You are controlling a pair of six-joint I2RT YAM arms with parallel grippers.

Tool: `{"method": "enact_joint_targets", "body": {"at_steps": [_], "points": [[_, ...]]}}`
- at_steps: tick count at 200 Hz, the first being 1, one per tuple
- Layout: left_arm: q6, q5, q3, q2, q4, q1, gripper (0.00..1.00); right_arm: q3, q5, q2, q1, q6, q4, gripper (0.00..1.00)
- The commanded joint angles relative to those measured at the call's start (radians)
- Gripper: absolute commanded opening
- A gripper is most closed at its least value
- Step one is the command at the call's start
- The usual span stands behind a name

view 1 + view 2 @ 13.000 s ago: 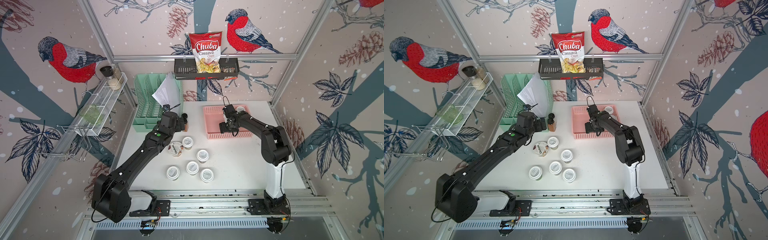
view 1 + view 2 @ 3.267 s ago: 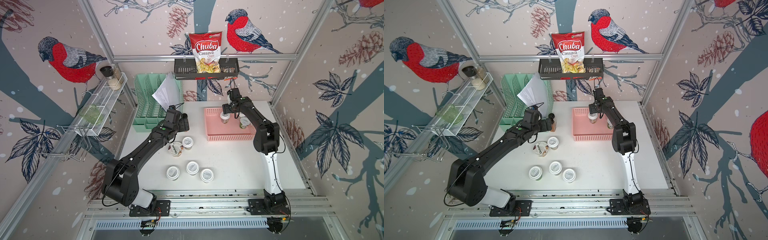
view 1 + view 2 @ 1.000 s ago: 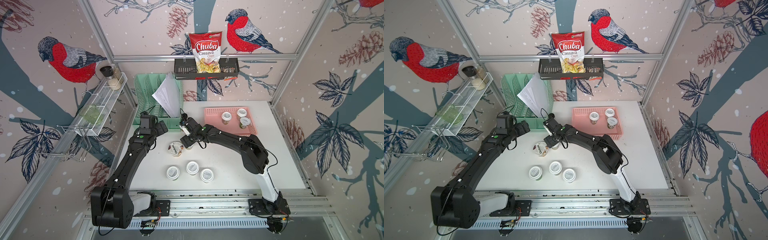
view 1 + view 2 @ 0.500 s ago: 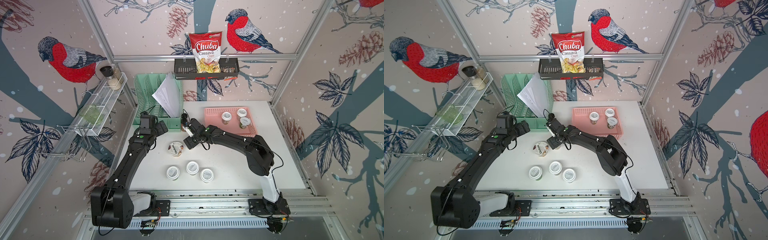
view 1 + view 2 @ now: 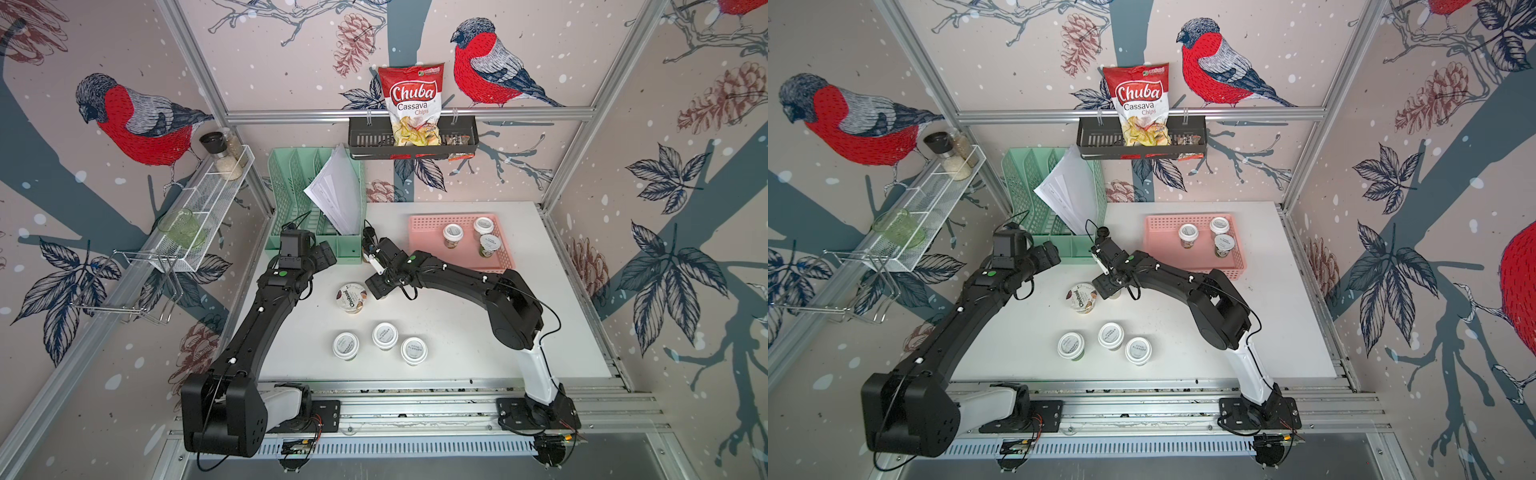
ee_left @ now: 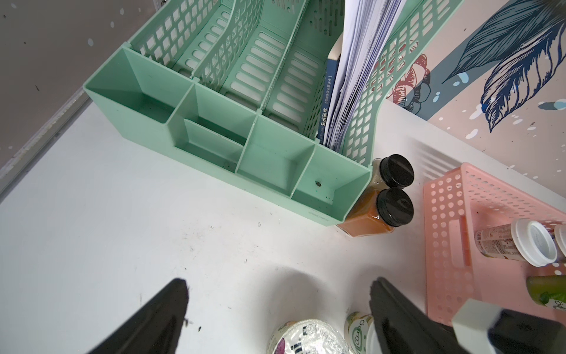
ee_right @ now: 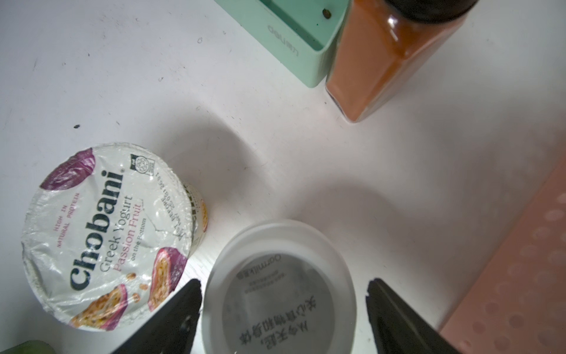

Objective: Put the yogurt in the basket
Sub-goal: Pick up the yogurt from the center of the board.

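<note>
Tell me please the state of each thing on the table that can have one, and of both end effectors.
Basket: holds three upright lidded jars.
Chobani cup: upright on table, foil sealed.
Three front jars: upright on table, lids on.
Spice bottles: upright, capped.
Left end effector: open, empty.
Right end effector: open, straddling a lidded jar on the table.

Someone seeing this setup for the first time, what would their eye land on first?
Probably the red bullfinches printed on the walls and the red Chuba chips bag standing in the black tray on the back wall. On the table, the pink basket at the far right holds three jars, while the right arm holds its jaws open around another jar beside the Chobani cup.
</note>
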Motion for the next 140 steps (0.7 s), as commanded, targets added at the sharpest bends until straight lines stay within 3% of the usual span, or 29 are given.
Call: {"method": "enact_joint_targets", "body": {"at_steps": [1,140], "points": [[0.014,0.0,-0.001,-0.005,0.02,0.003,0.96,0.011,-0.017,0.011,-0.002,0.004,0.002,0.85],[0.015,-0.001,0.0,-0.005,0.02,0.003,0.96,0.002,-0.011,-0.005,-0.008,0.004,-0.014,0.77]]}}
